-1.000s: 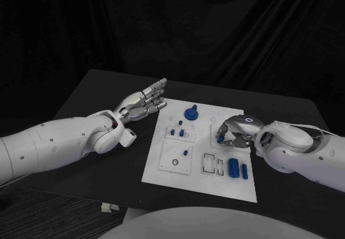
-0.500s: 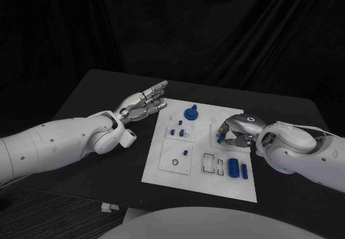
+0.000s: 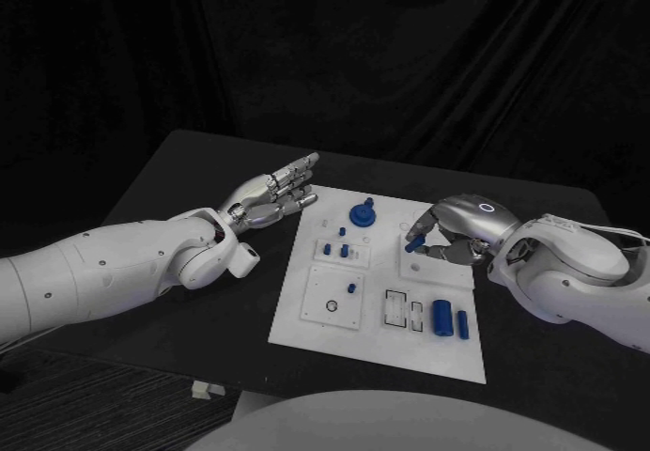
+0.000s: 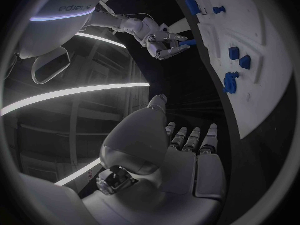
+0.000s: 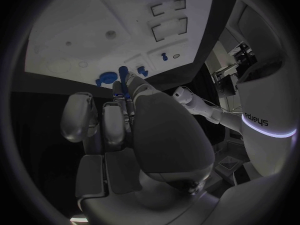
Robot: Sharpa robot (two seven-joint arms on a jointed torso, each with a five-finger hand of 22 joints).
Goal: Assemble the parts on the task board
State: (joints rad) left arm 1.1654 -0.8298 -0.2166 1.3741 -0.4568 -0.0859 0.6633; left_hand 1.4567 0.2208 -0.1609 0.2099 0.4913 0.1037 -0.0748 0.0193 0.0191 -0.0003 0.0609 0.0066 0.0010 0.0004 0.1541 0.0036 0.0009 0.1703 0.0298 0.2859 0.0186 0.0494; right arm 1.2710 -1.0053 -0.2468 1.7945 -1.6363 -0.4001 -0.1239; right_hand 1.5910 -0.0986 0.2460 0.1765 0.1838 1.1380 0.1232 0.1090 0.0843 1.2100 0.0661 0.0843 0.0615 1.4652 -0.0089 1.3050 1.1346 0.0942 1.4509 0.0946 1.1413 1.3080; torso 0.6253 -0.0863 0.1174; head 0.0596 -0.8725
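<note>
Right hand (image 3: pixel 447 235) pinches a small blue peg (image 3: pixel 413 246) at its fingertips, lifted just above the task board (image 3: pixel 379 343), presumably for insertion into a nearby hole. Left hand (image 3: pixel 271 195) hangs released, fingers extended, beside the board's edge, keeping clear.

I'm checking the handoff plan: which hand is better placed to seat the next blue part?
Probably the right hand: it hangs over the task board, pinching a small blue part in its fingers. The left hand hangs flat, holding nothing, beside the board.

Task board (image 3: pixel 373 324) mid-table (image 3: pixel 177 178); two parts (image 3: pixel 451 318) on board's right.
</note>
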